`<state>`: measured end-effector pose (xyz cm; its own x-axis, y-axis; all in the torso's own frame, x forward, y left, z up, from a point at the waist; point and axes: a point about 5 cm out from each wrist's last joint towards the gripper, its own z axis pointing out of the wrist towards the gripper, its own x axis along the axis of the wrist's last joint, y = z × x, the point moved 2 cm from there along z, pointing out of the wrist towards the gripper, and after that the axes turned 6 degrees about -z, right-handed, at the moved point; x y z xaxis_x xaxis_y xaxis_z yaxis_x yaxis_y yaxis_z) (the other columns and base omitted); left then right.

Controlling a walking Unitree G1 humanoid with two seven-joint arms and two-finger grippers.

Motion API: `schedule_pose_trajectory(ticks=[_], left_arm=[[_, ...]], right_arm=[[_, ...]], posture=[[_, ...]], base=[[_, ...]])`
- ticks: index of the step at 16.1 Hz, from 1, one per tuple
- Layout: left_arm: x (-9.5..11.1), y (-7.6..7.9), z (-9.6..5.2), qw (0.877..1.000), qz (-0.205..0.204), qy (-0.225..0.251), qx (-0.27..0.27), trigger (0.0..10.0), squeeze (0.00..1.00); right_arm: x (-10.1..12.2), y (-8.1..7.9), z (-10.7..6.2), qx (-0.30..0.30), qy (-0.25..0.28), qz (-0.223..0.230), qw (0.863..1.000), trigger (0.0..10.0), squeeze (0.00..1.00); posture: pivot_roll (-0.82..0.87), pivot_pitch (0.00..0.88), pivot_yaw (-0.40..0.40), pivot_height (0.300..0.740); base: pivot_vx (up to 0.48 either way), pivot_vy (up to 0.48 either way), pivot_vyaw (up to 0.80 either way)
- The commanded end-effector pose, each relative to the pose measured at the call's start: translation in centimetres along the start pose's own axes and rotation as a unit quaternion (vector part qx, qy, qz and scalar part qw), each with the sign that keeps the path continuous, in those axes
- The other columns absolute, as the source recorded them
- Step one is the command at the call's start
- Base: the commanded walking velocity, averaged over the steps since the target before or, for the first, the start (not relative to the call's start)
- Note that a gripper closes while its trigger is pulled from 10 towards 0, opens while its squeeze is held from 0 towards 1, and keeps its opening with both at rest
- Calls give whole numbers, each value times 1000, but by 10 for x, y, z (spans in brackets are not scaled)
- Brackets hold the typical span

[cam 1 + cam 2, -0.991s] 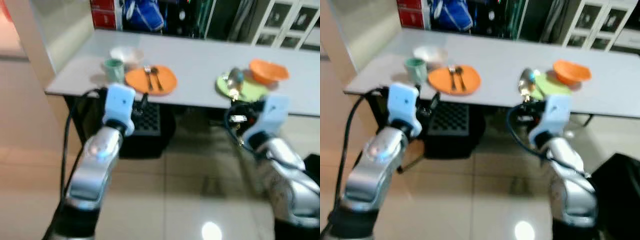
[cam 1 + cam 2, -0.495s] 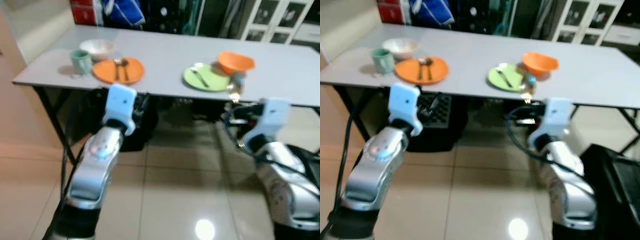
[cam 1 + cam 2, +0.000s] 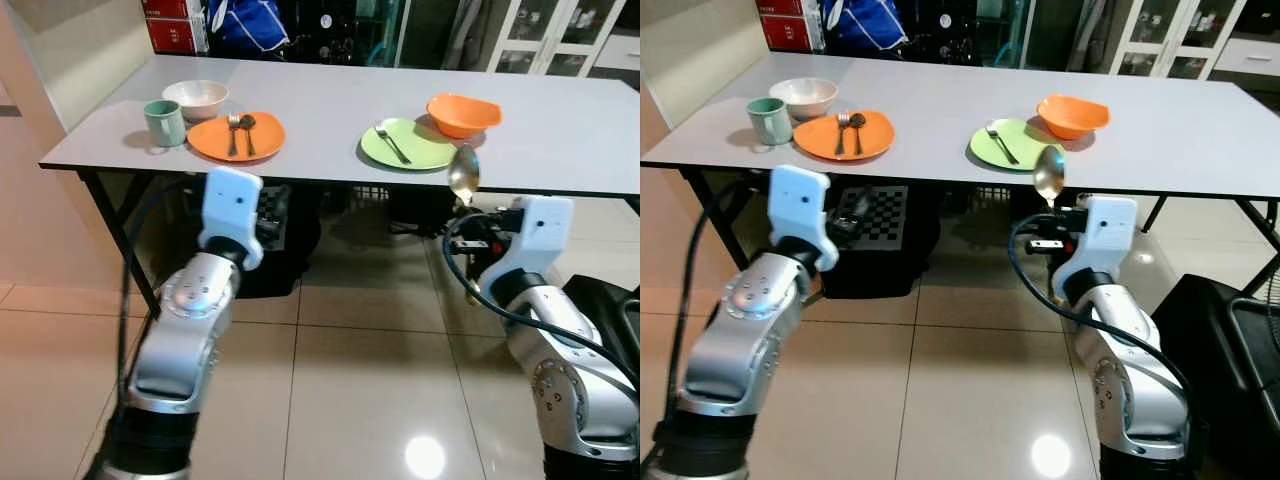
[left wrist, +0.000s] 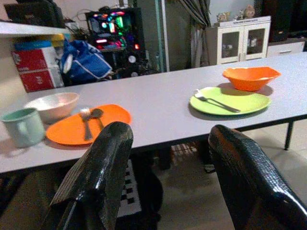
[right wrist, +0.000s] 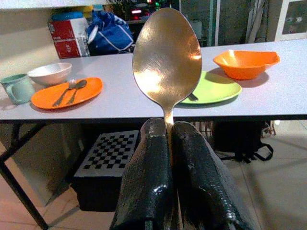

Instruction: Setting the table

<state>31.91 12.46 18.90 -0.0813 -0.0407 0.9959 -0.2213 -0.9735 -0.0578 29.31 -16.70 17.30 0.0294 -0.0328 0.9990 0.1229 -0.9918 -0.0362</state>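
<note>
The spoon's (image 5: 167, 57) handle is buried between the right hand's (image 5: 169, 143) clamped fingers; its shiny bowl stands upright. That hand waits short of the desk (image 3: 330, 100) edge, open floor (image 3: 350, 380) beneath. Just beyond lies the green plate (image 3: 412, 146) with a fork (image 3: 391, 144), the orange bowl (image 3: 463, 114) behind. The left hand (image 4: 163, 158) gapes wide, empty.

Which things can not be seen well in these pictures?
- Spoon handle: right wrist view, hidden between the shut fingers of the right pincer.
- Table right end: left eye view, cut by the picture edge.
- Fork prongs on the green plate: too small.
</note>
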Motion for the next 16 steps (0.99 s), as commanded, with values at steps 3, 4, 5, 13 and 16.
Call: schedule_pose_trajectory(ticks=[3, 4, 5, 13, 16], left_arm=[[7, 0, 2, 1000, 0, 17, 0, 10000, 0], [7, 1, 2, 1000, -1, 17, -1, 10000, 0], [7, 1, 2, 1000, -1, 17, -2, 10000, 0], [5, 4, 0, 1000, 0, 10, -23, 10000, 0], [4, 3, -1, 1000, 2, 9, -22, 10000, 0]], right_arm=[[4, 3, 1, -5, 2, 10, 1000, 10000, 0], [4, 3, 1, -5, 2, 10, 1000, 10000, 0], [4, 3, 1, -5, 2, 10, 1000, 10000, 0], [4, 0, 4, -4, 0, 8, 1000, 10000, 0], [3, -2, 5, 1, -2, 8, 1000, 10000, 0]], posture=[[-48, 0, -24, 740], [-48, 0, -23, 740], [-48, 0, -23, 740], [-42, 0, -27, 740], [-41, 0, -28, 740]], base=[[97, 0, -160], [315, 0, -525], [349, 0, -519], [402, 0, -67], [428, 0, 0]])
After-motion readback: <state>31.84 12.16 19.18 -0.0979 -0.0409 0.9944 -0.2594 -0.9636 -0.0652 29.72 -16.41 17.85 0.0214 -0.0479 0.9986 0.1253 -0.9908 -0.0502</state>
